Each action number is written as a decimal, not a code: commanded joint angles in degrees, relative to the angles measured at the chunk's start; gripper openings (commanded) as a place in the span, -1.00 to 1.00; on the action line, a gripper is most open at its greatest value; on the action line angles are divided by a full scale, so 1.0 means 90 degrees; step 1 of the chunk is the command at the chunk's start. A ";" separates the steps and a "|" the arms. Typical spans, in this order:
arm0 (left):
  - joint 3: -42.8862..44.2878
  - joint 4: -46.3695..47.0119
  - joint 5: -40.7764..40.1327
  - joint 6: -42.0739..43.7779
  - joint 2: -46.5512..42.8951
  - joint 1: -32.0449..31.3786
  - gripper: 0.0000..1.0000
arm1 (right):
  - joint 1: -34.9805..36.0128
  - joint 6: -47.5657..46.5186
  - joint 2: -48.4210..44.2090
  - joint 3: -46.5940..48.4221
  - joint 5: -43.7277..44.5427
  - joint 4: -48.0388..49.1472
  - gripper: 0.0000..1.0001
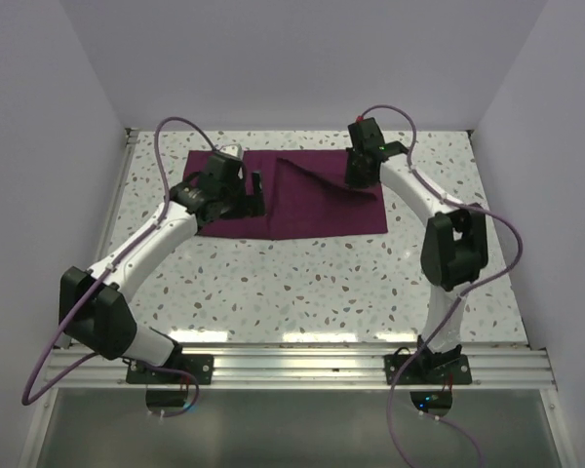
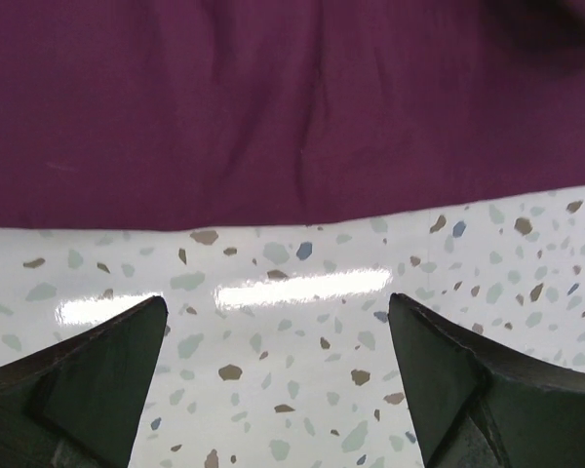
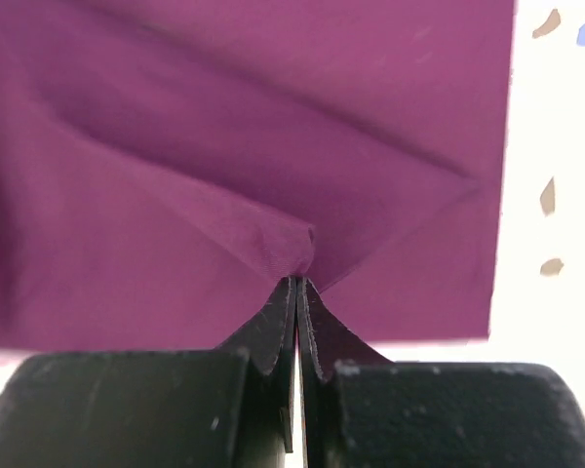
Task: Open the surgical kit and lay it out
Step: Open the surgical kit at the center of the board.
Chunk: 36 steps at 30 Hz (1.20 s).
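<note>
The surgical kit shows as a dark maroon-purple cloth wrap (image 1: pixel 312 200) lying on the speckled table at the back centre. My right gripper (image 1: pixel 363 174) is shut on a pinch of the cloth (image 3: pixel 292 253) near its right side and lifts a ridge that runs toward the middle. My left gripper (image 1: pixel 252 198) is open and empty over the cloth's left part; in its wrist view the fingers (image 2: pixel 97 380) hover above bare table just short of the cloth's edge (image 2: pixel 292 117). The steel tray and the instruments are hidden.
The speckled table (image 1: pixel 322 283) has white walls at the back and on both sides. A metal rail (image 1: pixel 302 363) with both arm bases runs along the near edge. Purple cables loop from each arm.
</note>
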 commanded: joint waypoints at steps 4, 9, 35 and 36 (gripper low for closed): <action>0.1291 0.0253 0.0262 0.0354 0.0452 0.0855 1.00 | 0.0688 0.0321 -0.2867 -0.1727 -0.0315 -0.0291 -1.00; 0.1907 0.0283 0.0312 0.0500 0.0862 0.1266 1.00 | 0.0981 0.0858 -0.5031 -0.3396 -0.0471 -0.1004 -1.00; -0.0613 0.1034 -0.0733 -0.0799 -0.0154 0.1598 0.99 | 0.1040 0.1143 -0.7539 -0.4926 -0.0755 -0.3693 0.97; -0.0544 0.1112 -0.0772 -0.0770 -0.0056 0.1666 0.99 | 0.1030 0.1094 -0.7382 -0.4770 -0.0716 -0.3556 0.97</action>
